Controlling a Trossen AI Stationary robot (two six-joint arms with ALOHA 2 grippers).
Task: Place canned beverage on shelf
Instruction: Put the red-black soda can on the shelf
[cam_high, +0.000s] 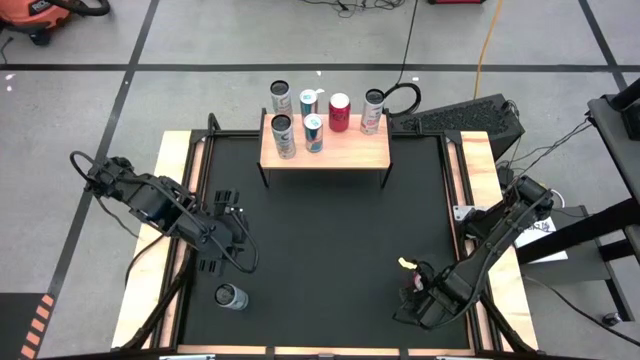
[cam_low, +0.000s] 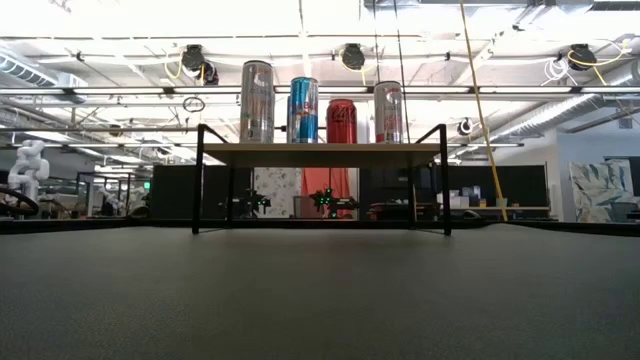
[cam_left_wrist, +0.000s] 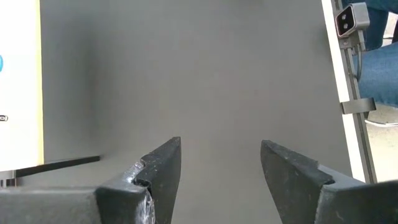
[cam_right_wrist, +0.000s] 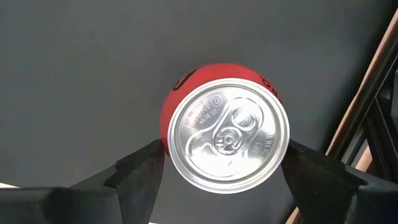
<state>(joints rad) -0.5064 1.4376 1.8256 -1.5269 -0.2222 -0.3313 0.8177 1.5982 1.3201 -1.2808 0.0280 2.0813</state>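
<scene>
Black mat (cam_high: 330, 250) is lying under the right gripper (cam_right_wrist: 224, 165), seemingly pinching a red can (cam_right_wrist: 227, 134); a loose grip risks dropping it short of the shelf (cam_high: 325, 150).

Left claw (cam_left_wrist: 221, 180) half open, right claw (cam_right_wrist: 217, 168) gripping.

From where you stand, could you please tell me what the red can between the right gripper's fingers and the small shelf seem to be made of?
The red can looks like aluminium: a bare silvery lid with a pull tab and stamped lettering, and a glossy red painted wall. The small shelf appears to be a light wooden board, matt and pale tan, on thin black legs that are probably metal. The right gripper straddles the can.
</scene>
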